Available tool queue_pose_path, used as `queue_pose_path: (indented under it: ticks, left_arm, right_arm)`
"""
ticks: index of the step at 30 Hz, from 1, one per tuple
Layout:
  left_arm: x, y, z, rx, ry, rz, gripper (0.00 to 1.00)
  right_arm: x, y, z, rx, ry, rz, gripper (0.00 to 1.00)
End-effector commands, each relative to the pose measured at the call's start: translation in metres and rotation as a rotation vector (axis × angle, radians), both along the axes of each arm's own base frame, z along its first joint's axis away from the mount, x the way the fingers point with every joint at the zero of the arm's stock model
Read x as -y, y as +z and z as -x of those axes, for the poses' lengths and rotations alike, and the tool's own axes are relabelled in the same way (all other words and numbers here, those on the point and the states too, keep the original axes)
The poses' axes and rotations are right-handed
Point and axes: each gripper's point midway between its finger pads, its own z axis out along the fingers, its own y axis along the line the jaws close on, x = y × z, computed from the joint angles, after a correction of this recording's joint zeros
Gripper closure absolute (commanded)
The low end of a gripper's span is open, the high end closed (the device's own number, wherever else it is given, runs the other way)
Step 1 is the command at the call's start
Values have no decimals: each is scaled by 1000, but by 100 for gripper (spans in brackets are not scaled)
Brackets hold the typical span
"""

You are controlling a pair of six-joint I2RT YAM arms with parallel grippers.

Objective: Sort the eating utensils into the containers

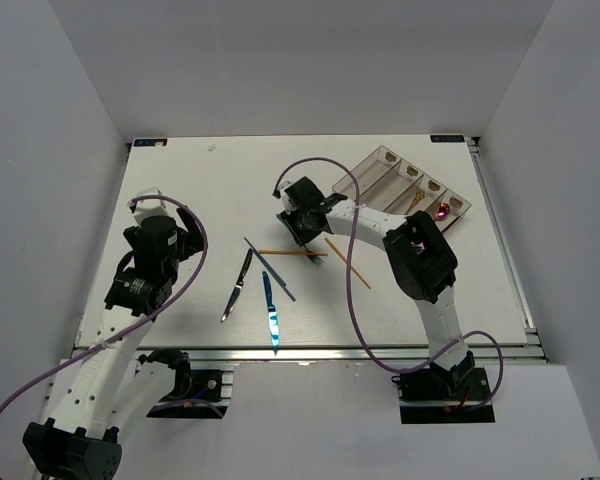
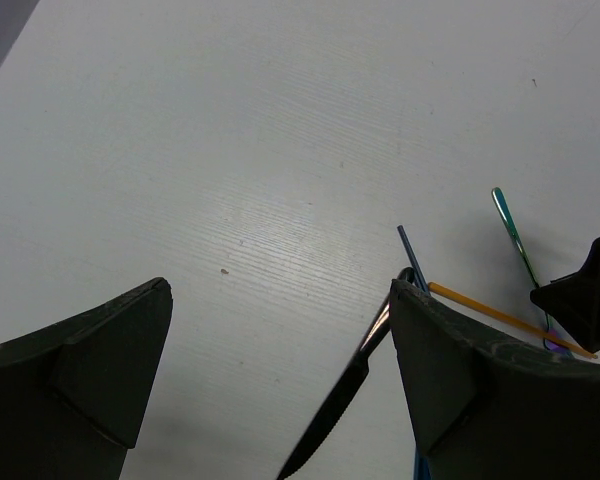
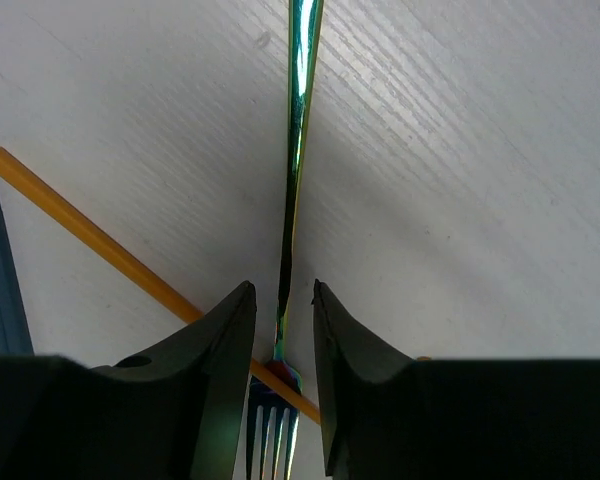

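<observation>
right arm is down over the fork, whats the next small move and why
Probably close the right gripper on the iridescent fork. Its jaws straddle the slim neck just above the tines, with a thin gap showing on each side, so nothing is gripped yet. An orange chopstick crosses near the tines.
</observation>
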Motion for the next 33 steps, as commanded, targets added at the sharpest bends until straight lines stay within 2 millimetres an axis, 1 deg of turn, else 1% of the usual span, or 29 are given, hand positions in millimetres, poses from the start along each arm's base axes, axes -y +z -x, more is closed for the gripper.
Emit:
queue_pose_path:
  ticks: [1,3,4,6,10,14,16,17,19,20,23,26,27,29,30,31,32,33]
  left_arm:
    - [0,0,0,2,-2,-3,2]
    - [-1,1,0,5,-1,-3,2]
    - [-1,0,0,4,-2,-2,2]
    - [-1,1,0,7,-1,0,2]
    - [-1,1,1,8,-2,-1,2]
    - [-1,1,1,8,-2,-1,2]
    - [-1,2,1,10,-1,-1,2]
    - [-1,1,1,8,-1,-2,2]
    - [-1,2,1,10,1,-2,2]
    - [-1,2,1,10,-1,-1,2]
    - [-1,2,1,12,0,0,2]
    - [-1,1,1,9,0,0,2]
    - [-1,1,1,8,-1,-2,2]
    - [-1,1,1,7,1,-3,2]
    - [-1,2,1,10,1,-2,2]
    - [-1,1,1,9,1,-1,2]
    - [-1,2,1,10,1,-1,2]
    - [-1,1,1,9,1,-1,2]
  right_arm:
    - [-10,14,-12,54,33,2,66]
    - [-9,4,-10,39,38,19,68]
    - [-7,2,-9,28,37,23,71]
    - [-7,-3,-5,16,43,30,74]
    - [-3,-12,0,14,39,71,78]
    - [-4,-14,-1,15,43,72,88]
    - [-6,-14,-3,23,44,65,98]
    - [-7,-13,-4,24,52,60,100]
    - [-13,-9,-7,44,64,29,100]
    - [-16,-8,-5,45,79,10,100]
    - [-27,4,-12,107,119,-41,100]
    - [-29,17,-18,174,132,-77,100]
    - [-32,29,-20,200,134,-99,100]
    - [-33,38,-21,236,136,-131,100]
    - [-34,50,-22,266,134,-152,100]
    - [-31,47,-17,269,138,-154,100]
    - [-37,58,-21,315,144,-199,100]
    - [-37,74,-21,350,147,-237,100]
